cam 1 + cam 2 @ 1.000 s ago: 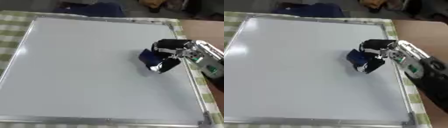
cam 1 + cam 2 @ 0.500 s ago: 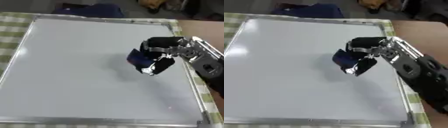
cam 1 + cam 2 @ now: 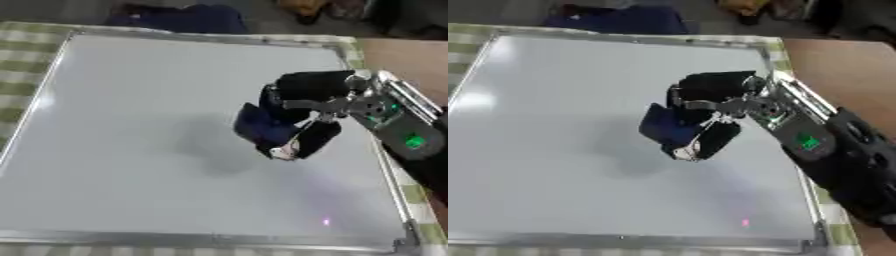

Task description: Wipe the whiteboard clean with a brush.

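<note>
A large whiteboard [image 3: 131, 110] with a silver frame lies flat and fills most of both views; its surface looks blank. My right hand [image 3: 306, 102] reaches in from the right over the board's middle right, its fingers curled round a dark blue brush [image 3: 261, 126]. The brush sits at the hand's left side, low over the board, clear of its surface. A shadow falls on the board left of the brush. My left hand shows in neither view.
The board lies on a green checked cloth [image 3: 17, 45]. A dark blue object [image 3: 179, 20] lies past the far edge. Brown tabletop [image 3: 842, 70] runs along the right. A small pink light spot [image 3: 326, 221] shows near the board's front right.
My right hand has carried the brush leftwards across the board, from near the right frame towards the middle.
</note>
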